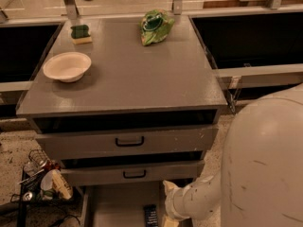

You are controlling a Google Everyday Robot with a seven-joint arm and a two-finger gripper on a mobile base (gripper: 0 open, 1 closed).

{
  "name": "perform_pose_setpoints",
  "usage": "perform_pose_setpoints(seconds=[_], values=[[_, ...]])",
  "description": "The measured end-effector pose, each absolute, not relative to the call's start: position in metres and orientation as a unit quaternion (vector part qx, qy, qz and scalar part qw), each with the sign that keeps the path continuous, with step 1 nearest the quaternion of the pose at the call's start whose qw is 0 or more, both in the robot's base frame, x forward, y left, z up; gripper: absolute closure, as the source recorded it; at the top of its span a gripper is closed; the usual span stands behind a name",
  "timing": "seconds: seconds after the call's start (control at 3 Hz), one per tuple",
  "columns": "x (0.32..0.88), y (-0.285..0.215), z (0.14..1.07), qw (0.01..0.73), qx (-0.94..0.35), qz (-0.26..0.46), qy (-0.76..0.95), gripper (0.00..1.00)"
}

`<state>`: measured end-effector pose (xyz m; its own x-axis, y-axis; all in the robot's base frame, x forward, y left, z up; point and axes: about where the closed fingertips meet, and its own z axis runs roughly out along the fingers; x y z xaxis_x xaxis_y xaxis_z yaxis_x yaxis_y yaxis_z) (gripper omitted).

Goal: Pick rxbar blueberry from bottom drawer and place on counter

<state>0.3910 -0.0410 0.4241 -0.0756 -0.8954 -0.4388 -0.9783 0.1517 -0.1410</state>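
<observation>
Now | small dark navy rxbar blueberry (pixel 151 216) in grey bottom drawer (pixel 113 203) | lies front-to-back, just left of your white gripper (pixel 167 204) | grip: open, empty

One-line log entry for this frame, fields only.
phase: pick | hand: down in open bottom drawer, beside rxbar blueberry lying there | counter: bowl, sponge, green bag

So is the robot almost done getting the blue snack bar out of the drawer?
Not yet. Done: the bottom drawer is open. In hand: the gripper hangs low at the drawer, right beside the rxbar blueberry, which lies on the drawer floor. Left: grab the bar, lift it and set it on the counter, where a bowl, a sponge and a green bag sit.
</observation>
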Motion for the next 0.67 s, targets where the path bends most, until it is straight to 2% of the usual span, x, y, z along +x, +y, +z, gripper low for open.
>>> perform_pose_setpoints(seconds=[0.67], values=[[0.39,-0.034,0.398,0.229,-0.632,0.112,0.732,0.0]])
